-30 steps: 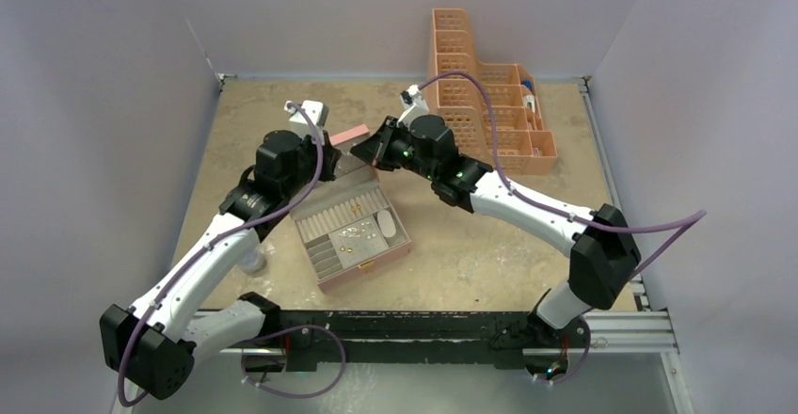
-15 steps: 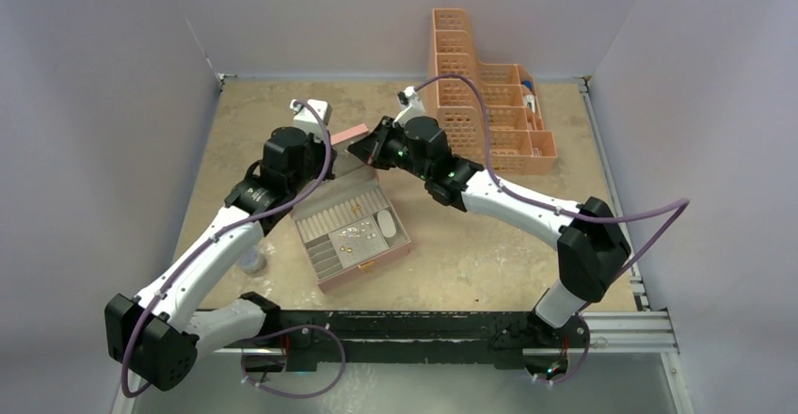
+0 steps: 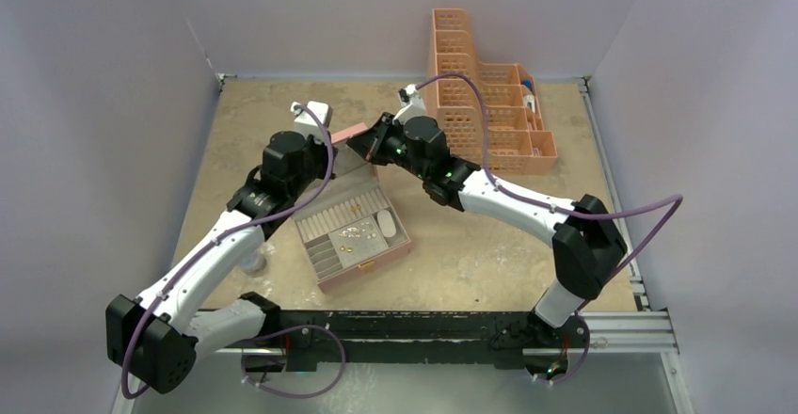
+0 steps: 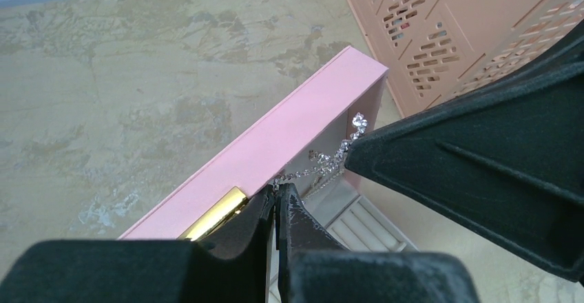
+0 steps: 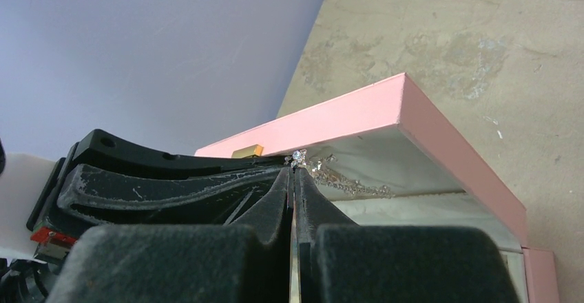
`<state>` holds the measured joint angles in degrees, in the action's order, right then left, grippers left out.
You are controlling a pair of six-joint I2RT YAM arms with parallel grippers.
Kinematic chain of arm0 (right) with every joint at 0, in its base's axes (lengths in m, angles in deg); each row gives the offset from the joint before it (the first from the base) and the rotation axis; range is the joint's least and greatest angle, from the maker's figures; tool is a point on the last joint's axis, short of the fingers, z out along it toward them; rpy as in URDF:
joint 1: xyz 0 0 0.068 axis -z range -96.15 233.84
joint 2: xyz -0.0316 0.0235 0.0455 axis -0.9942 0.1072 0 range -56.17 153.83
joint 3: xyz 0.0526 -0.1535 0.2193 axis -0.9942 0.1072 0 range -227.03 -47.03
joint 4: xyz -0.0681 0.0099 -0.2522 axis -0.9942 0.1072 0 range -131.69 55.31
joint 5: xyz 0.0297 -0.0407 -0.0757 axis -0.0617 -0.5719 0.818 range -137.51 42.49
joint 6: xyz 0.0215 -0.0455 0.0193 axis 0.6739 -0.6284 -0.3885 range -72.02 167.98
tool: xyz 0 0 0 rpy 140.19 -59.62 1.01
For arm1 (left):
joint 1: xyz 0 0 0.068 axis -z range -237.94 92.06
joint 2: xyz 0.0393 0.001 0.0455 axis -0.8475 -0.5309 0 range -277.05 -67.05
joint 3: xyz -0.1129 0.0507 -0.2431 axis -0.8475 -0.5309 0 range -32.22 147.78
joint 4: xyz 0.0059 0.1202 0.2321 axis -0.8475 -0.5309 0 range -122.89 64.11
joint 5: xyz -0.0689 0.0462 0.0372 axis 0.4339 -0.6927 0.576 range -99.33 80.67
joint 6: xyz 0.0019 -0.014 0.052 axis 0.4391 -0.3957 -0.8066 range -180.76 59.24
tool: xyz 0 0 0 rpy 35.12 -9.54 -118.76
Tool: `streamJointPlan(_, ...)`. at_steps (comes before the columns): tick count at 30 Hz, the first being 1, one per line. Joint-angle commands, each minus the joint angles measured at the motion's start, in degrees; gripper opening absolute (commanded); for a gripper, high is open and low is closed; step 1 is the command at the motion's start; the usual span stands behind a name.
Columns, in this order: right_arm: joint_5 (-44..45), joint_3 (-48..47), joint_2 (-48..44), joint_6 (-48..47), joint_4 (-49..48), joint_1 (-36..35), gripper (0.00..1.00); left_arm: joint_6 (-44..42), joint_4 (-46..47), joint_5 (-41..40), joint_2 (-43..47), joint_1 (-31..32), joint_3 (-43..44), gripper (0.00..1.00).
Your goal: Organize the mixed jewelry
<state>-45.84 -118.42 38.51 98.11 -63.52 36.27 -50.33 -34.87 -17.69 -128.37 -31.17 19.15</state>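
Item: mixed jewelry, open pink box (image 3: 369, 267) at table (image 3: 489, 245) centre, lid (image 3: 350, 135) standing at its far side.

Top view only: small coppery and silvery pieces (image 3: 350, 235) lie loose in the box's grey tray, beside a white oval pad (image 3: 386, 224). Orange slotted organiser (image 3: 468, 66) far right. Grey disc (image 3: 250, 262) near left, partly under the left arm. Both arms meet at the lid; fingertips too small to read here.

Left wrist view only: left gripper (image 4: 277, 196) clenched, pinching one end of a silvery chain (image 4: 324, 160) just above the lid's top edge, beside a gold clasp (image 4: 215, 213). The chain runs right and passes behind the right arm's black finger (image 4: 482, 179).

Right wrist view only: right gripper (image 5: 293, 179) clenched on the chain's sparkling other end; mirror (image 5: 386, 158) lining the lid's inside.

Change from a second ago, top view: right arm's elbow has shifted left and its gripper has barely moved. Box and tray pieces unmoved.
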Motion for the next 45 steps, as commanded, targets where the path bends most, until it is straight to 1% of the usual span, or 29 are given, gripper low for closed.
streamJointPlan(1,1.23,-0.67,0.06,-1.00,-5.02,-0.06,0.00,-3.56,7.99,-2.61,1.47,-0.04,-0.44,0.00)
streamJointPlan(11,1.96,-0.75,1.20,-2.74,-6.29,-0.06,0.00,-7.36,14.95,-4.27,2.37,0.04,-3.26,0.00)
streamJointPlan(18,3.38,-0.15,2.26,-3.19,-4.79,-0.06,0.00,-8.93,16.73,-5.52,1.44,0.06,-3.62,0.00)
streamJointPlan(28,1.21,-1.10,3.69,-6.39,-4.45,-0.04,0.00,-10.17,17.15,-5.44,0.26,0.13,-2.75,0.00)
streamJointPlan(32,-0.74,-1.06,3.07,-8.30,-5.66,-0.06,0.06,-10.17,16.72,-5.50,0.15,0.13,-2.53,0.00)
streamJointPlan(33,-1.25,-1.10,3.05,-8.74,-5.81,-0.05,0.08,-11.59,16.63,-5.59,0.09,0.13,-2.51,0.00)
streamJointPlan(37,-1.58,-0.87,2.95,-9.92,-6.83,-0.06,0.10,-12.23,16.55,-5.96,0.08,0.13,-2.42,0.00)
streamJointPlan(41,-0.69,-0.68,2.97,-9.96,-5.98,-0.06,0.23,-12.61,16.58,-6.16,-0.14,0.13,-2.28,0.00)
streamJointPlan(43,2.77,-0.85,2.77,-9.93,-5.29,-0.07,0.29,-12.63,16.54,-6.14,-0.28,0.13,-2.20,0.00)
streamJointPlan(44,2.34,-0.78,2.65,-9.96,-5.31,-0.07,0.30,-12.63,16.46,-6.10,-0.29,0.13,-2.10,0.00)
streamJointPlan(45,1.15,-0.64,2.63,-9.96,-5.65,-0.04,0.26,-12.71,16.46,-6.06,-0.29,0.13,-2.08,0.00)
